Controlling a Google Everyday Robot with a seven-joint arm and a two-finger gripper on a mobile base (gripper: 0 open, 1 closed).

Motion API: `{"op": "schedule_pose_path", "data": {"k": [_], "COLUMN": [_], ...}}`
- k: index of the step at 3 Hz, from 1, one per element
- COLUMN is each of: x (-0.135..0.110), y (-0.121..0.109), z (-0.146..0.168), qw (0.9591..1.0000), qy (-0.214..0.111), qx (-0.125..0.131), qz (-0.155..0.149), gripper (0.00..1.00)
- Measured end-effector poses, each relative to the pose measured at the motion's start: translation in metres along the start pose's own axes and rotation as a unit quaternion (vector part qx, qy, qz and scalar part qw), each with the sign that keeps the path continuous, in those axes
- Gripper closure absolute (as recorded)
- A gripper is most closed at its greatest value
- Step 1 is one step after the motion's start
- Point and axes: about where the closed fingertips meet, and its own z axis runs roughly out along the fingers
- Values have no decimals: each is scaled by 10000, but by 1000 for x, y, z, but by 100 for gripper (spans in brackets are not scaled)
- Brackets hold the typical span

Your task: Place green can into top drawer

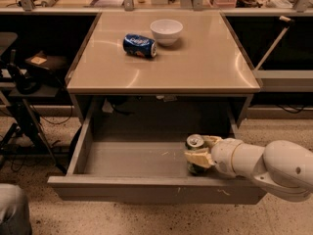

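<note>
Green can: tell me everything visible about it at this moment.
The green can stands upright in the right front part of the open top drawer. Its silver top shows; most of its body is hidden, and the bottom looks dark. The gripper, reaching in from the right, has its pale jaws on either side of it, opening.
</note>
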Motion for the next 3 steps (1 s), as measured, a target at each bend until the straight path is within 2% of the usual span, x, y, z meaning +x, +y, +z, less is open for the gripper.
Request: {"op": "schedule_pose_path", "data": {"k": [1, 2, 3], "x": [0, 0, 0], "y": [0, 0, 0], "z": [0, 0, 0], "qw": [10000, 10000, 10000], "qy": [0, 0, 0], "qx": [0, 0, -1], "qz": [0, 0, 0], "gripper": [12, 0, 0]}}
